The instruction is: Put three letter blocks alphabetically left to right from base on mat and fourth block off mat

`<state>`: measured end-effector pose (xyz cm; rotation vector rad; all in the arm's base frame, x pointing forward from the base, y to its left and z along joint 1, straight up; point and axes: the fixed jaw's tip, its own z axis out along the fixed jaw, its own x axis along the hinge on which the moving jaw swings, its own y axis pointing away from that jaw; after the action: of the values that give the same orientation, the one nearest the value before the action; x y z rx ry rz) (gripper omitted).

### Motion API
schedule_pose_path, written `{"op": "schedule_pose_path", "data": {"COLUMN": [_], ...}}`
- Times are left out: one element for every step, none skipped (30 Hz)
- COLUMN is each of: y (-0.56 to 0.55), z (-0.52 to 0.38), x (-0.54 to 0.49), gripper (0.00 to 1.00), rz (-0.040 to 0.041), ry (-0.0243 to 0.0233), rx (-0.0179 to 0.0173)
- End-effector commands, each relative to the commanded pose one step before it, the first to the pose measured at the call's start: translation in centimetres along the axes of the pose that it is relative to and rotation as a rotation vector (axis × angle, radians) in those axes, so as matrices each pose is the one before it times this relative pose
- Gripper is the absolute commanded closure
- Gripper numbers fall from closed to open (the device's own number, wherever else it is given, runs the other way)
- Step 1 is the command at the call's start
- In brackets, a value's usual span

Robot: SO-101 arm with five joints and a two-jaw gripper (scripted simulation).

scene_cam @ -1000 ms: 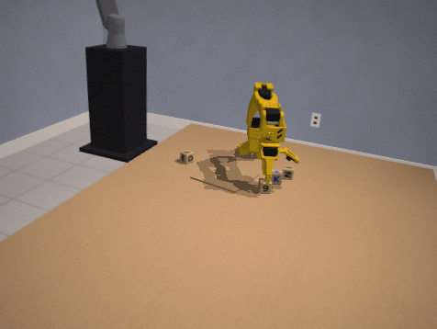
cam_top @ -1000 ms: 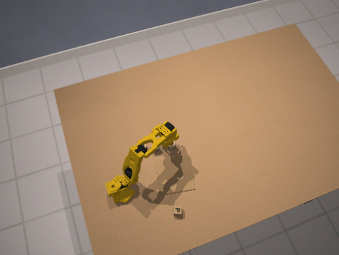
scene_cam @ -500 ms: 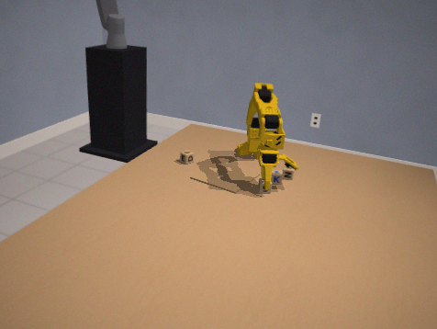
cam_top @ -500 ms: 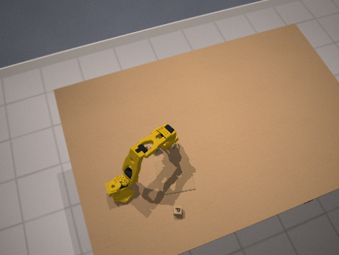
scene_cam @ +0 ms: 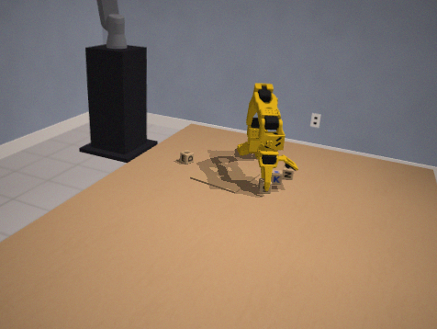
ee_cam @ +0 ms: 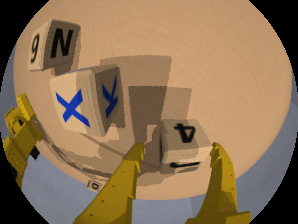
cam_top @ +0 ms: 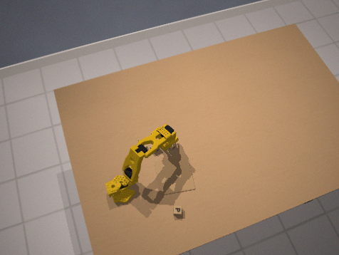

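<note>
Blue-grey wall [cam_top: 53,28] [scene_cam: 207,60] [ee_cam: 55,192] backs the tan table [cam_top: 231,107] [scene_cam: 184,257] [ee_cam: 225,60], where the thin mat [cam_top: 189,186] [scene_cam: 213,185] [ee_cam: 116,151] lies almost the same colour. My gripper [cam_top: 173,146] [scene_cam: 282,178] [ee_cam: 178,145] is partly open and grips nothing; the block with a 4 [scene_cam: 262,187] [ee_cam: 185,145] sits at its fingertips, nearer one of them. Just beside it is the blue-lettered block [scene_cam: 275,178] [ee_cam: 85,102], X on its top and K on a side, then the N block [scene_cam: 287,175] [ee_cam: 55,45]. Well apart, off the mat, rests the P-topped block [cam_top: 177,211] [scene_cam: 186,157] [ee_cam: 93,185].
</note>
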<state>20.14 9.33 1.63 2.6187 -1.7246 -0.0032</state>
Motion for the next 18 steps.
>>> {"op": "schedule_pose_path", "data": {"y": [-1.003,-0.015,-0.018,-0.021,-0.024,-0.027,-0.03,-0.033,-0.035,0.0,0.0,-0.038,-0.04,-0.041,-0.043,-0.044,-0.044,-0.045], "z": [-1.293,-0.0001,-0.0001,-0.0001,-0.0001,0.0,0.0,0.0001,0.0002,0.0,0.0,0.0003,0.0004,0.0005,0.0007,0.0008,0.001,0.0011], "x": [0.046,0.0,0.0,0.0,0.0,0.0,0.0,0.0,0.0,0.0,0.0,0.0,0.0,0.0,0.0,0.0,0.0,0.0], "gripper": [0.66,0.66,0.66,0.66,0.67,0.67,0.68,0.68,0.69,0.69,0.69,0.7,0.7,0.71,0.72,0.73,0.73,0.74], "rz": [0.00017,0.0,0.0,0.0,0.0,0.0,0.0,0.0,0.0,0.0,0.0,0.0,0.0,0.0,0.0,0.0,0.0,0.0], "ry": [-0.00341,0.0,0.0,0.0,0.0,0.0,0.0,0.0,0.0,0.0,0.0,0.0,0.0,0.0,0.0,0.0,0.0,0.0], "rx": [0.07754,0.0,0.0,0.0,0.0,0.0,0.0,0.0,0.0,0.0,0.0,0.0,0.0,0.0,0.0,0.0,0.0,0.0]}}
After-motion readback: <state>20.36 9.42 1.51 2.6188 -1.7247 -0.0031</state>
